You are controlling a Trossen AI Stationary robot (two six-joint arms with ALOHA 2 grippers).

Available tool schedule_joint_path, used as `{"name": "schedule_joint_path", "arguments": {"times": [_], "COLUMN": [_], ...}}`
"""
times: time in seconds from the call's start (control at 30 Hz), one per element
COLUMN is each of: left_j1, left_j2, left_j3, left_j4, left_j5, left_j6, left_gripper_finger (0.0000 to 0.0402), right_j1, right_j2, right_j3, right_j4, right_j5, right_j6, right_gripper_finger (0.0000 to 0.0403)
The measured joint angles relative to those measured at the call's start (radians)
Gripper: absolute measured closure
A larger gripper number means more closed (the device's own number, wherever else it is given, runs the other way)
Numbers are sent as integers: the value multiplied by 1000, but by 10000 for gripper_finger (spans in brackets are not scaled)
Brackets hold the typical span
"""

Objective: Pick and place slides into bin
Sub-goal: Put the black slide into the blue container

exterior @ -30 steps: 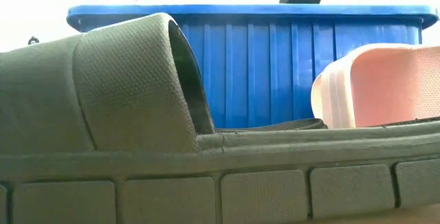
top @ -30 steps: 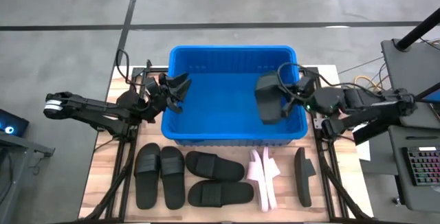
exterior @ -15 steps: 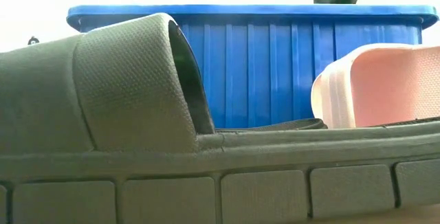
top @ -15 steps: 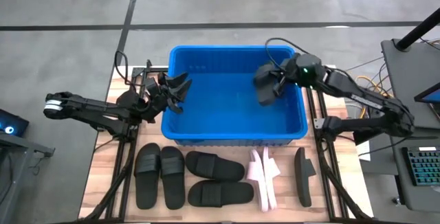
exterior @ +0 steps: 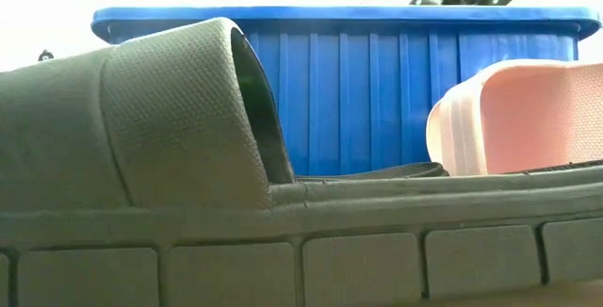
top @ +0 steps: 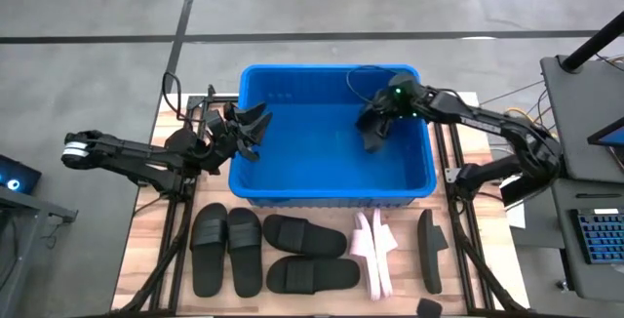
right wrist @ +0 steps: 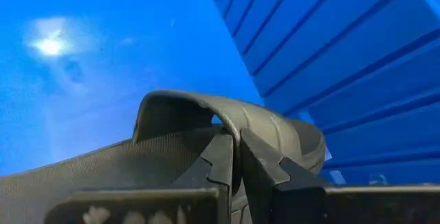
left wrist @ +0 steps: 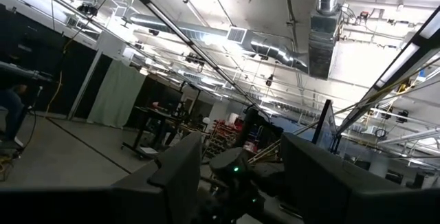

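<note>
Right gripper [top: 375, 123] is clamped on a black slide [top: 371, 135] over the bin's [top: 331, 193] far-right corner, so I'd say it just needs to let go; left gripper [top: 246, 128] idles half-open at the left rim.

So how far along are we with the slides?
Nothing lies in the bin yet. The right hand holds one black slide over its inside. Left: four black slides, the pink pair and one black slide on edge. The left hand waits at the bin's left rim.
</note>
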Motion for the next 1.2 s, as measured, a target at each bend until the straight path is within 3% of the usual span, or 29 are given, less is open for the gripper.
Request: {"name": "schedule_joint_path", "arguments": {"times": [0.3,0.9,1.03,1.2], "left_j1": [0,0,0,0], "left_j2": [0,0,0,1], "left_j3": [0,0,0,-2], "left_j4": [0,-13,-13,-19], "left_j5": [0,1,1,1], "left_j6": [-2,-3,-3,-5], "left_gripper_finger": [217,217,217,217], "right_j1": [-2,-21,-22,-22], "right_j2": [62,132,126,122], "right_j3": [2,4,5,4], "right_j4": [49,-17,-64,-88], "right_j5": [27,86,113,118], "right_j6": [-70,-115,-123,-123], "right_gripper_finger": [390,388,360,297]}}
